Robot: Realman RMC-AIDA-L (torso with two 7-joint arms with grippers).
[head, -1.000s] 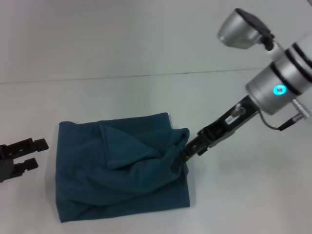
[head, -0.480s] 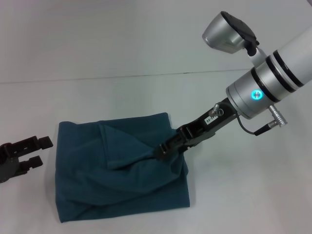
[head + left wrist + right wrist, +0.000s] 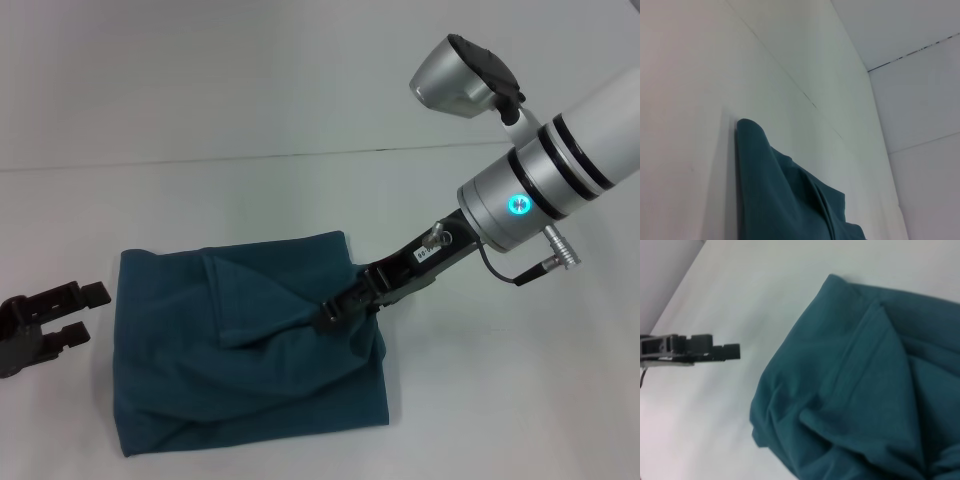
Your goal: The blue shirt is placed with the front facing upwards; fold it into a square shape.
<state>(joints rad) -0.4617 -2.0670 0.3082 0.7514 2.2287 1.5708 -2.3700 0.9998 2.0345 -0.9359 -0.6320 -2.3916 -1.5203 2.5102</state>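
The blue shirt (image 3: 200, 385) lies on the white table as a rumpled, roughly square bundle with no print showing. My right gripper (image 3: 333, 313) reaches in from the right and is open, held over the bundle's right half. A raised flap of cloth runs from it toward the middle. In the right wrist view the creased shirt (image 3: 855, 405) fills the lower right. Left of the shirt, my left gripper (image 3: 85, 313) rests open with nothing in it, apart from the cloth; it also shows as the left gripper (image 3: 727, 351) in the right wrist view. The left wrist view shows one corner of the shirt (image 3: 770, 190).
The white table (image 3: 250, 200) surrounds the shirt, and its far edge meets a pale wall (image 3: 200, 70). The silver right arm (image 3: 540, 190) crosses the upper right above the table.
My right gripper has moved left, in over the bundle; most of this happened in the first half second. The left gripper has barely moved.
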